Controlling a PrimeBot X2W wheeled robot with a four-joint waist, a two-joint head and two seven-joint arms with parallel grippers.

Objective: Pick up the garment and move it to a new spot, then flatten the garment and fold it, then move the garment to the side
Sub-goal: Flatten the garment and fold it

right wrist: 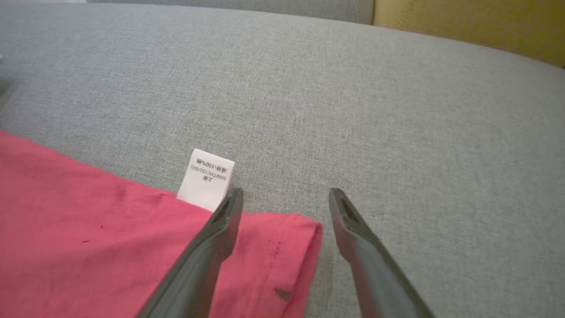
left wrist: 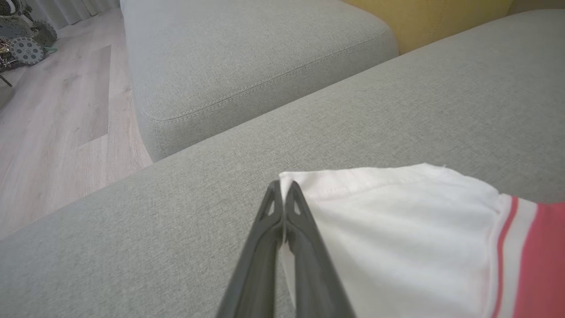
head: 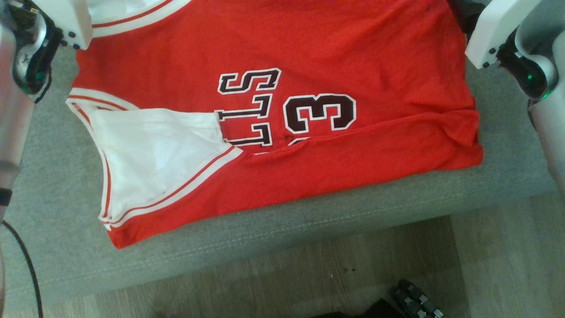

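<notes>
The garment (head: 335, 57) is a red jersey with white trim and a dark "3", lying mostly flat on the grey sofa seat (head: 62, 185). Its near edge is folded over in a long band. In the left wrist view my left gripper (left wrist: 282, 187) is shut on the garment's white corner (left wrist: 397, 229), with a sliver of cloth pinched between the fingers. In the right wrist view my right gripper (right wrist: 284, 196) stands open astride the red hem corner (right wrist: 282, 247), one finger over the cloth beside a white care label (right wrist: 206, 179), the other over bare cushion.
The seat's front edge runs across the head view, with wooden floor (head: 353, 274) below it and a dark object (head: 415, 300) on it. A second grey cushion (left wrist: 247, 57) and a yellow cushion (left wrist: 432, 17) lie beyond. A black cable (head: 26, 265) hangs at left.
</notes>
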